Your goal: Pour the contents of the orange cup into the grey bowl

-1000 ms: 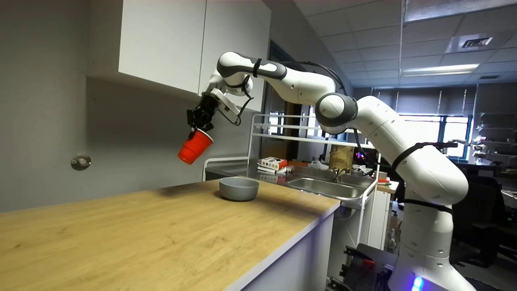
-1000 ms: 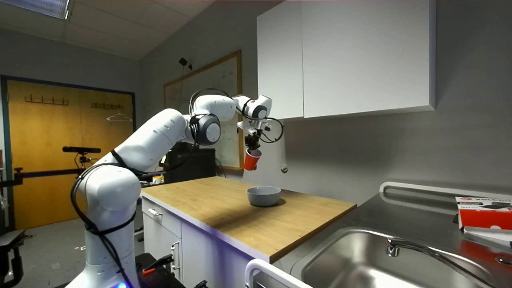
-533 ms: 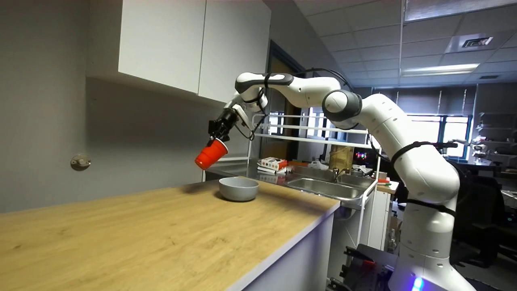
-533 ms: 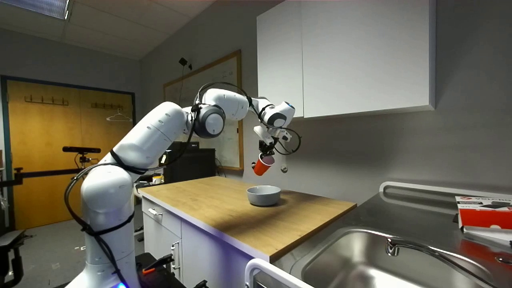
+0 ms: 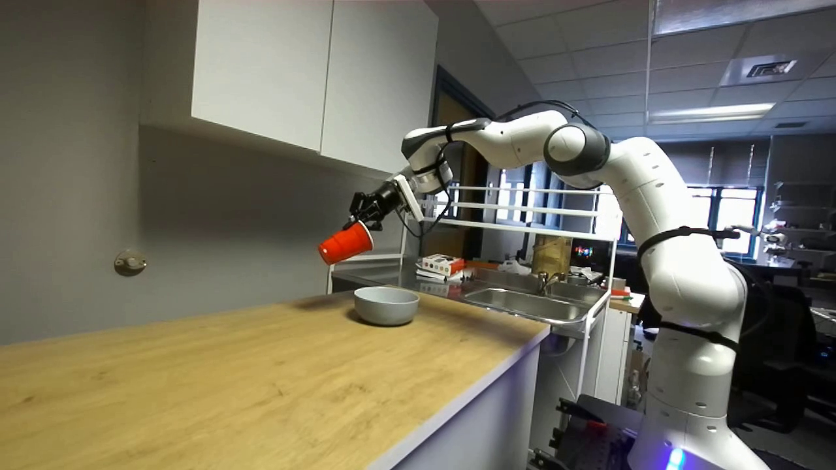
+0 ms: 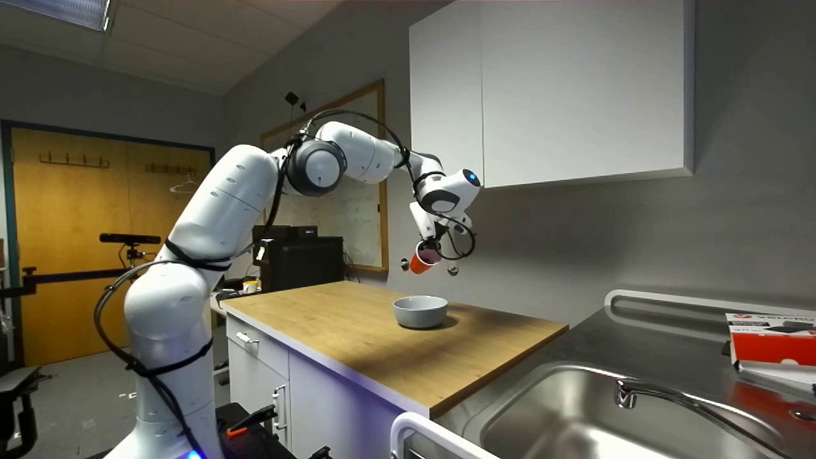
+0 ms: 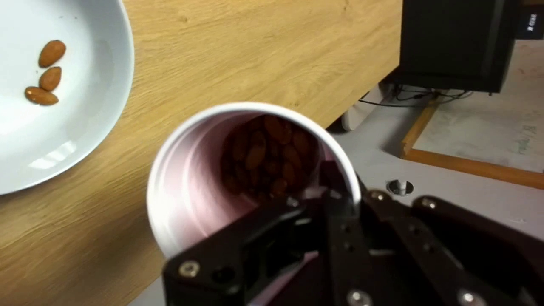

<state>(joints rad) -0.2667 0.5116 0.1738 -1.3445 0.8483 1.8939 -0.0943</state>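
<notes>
The orange cup (image 5: 346,243) is held in the air above the counter, tilted, its mouth higher than its base. It also shows in an exterior view (image 6: 422,261). In the wrist view the cup (image 7: 182,187) holds many almonds (image 7: 267,155) at its bottom. My gripper (image 5: 360,224) is shut on the cup's rim; in the wrist view the fingers (image 7: 346,187) pinch the wall from inside and outside. The grey bowl (image 5: 386,307) stands upright on the counter, below the cup, and also shows here (image 6: 421,312). In the wrist view the bowl (image 7: 121,85) holds three almonds (image 7: 50,78).
The wooden counter (image 5: 261,365) carries the bowl. White wall cabinets (image 5: 274,72) hang above, close to the arm. A sink (image 6: 574,408) with a faucet (image 6: 669,395) and a white rack (image 5: 509,225) adjoin the counter. A wall stands behind.
The gripper and cup have moved right and a little down in both exterior views, and the cup has tilted further toward horizontal. The bowl has not moved.
</notes>
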